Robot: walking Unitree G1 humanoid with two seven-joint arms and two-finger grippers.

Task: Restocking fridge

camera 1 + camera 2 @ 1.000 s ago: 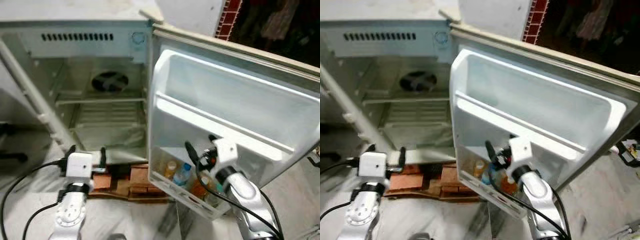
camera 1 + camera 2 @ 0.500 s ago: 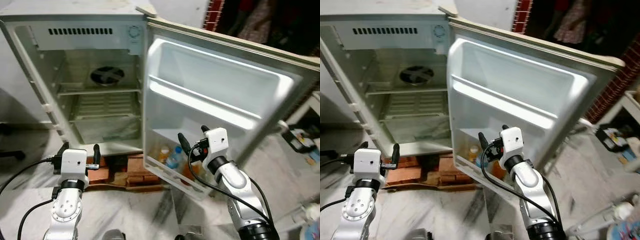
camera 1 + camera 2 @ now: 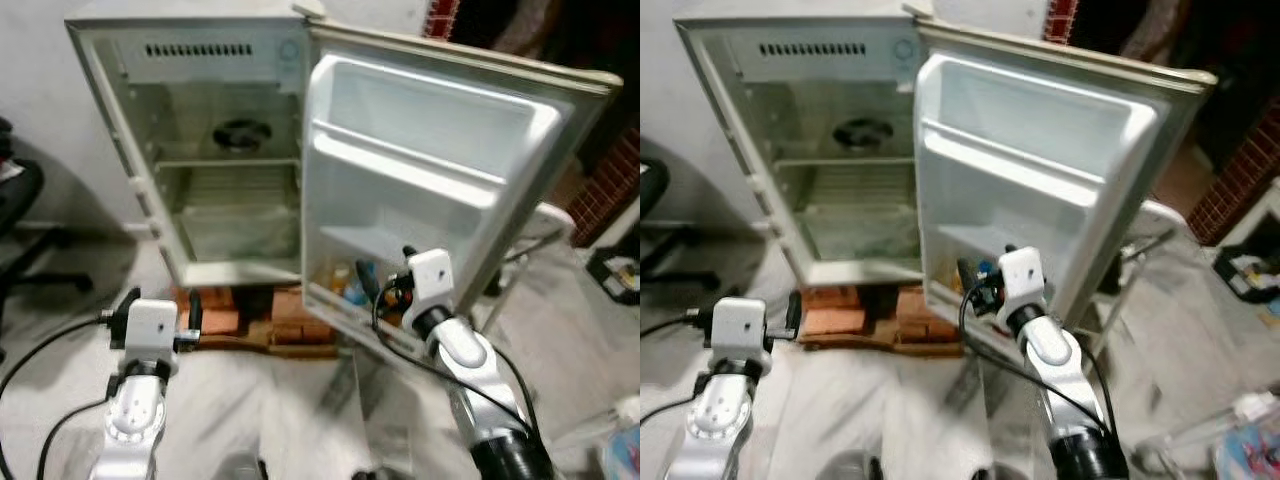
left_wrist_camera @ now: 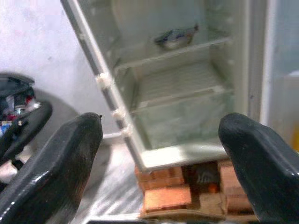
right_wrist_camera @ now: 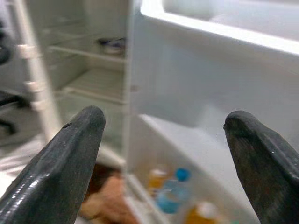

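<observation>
Pale marble floor [image 3: 300,400] spreads under a small fridge [image 3: 210,160] propped on bricks [image 3: 260,325], its door [image 3: 430,170] swung wide. Right claw [image 3: 385,285] hangs spread and empty just before the bottom door shelf [image 5: 187,140], where bottles [image 5: 170,193] stand upright, held in by the rail. Left claw [image 3: 160,310], likewise spread and empty, faces the bare cabinet shelves [image 4: 182,88], seemingly awaiting stock.
</observation>
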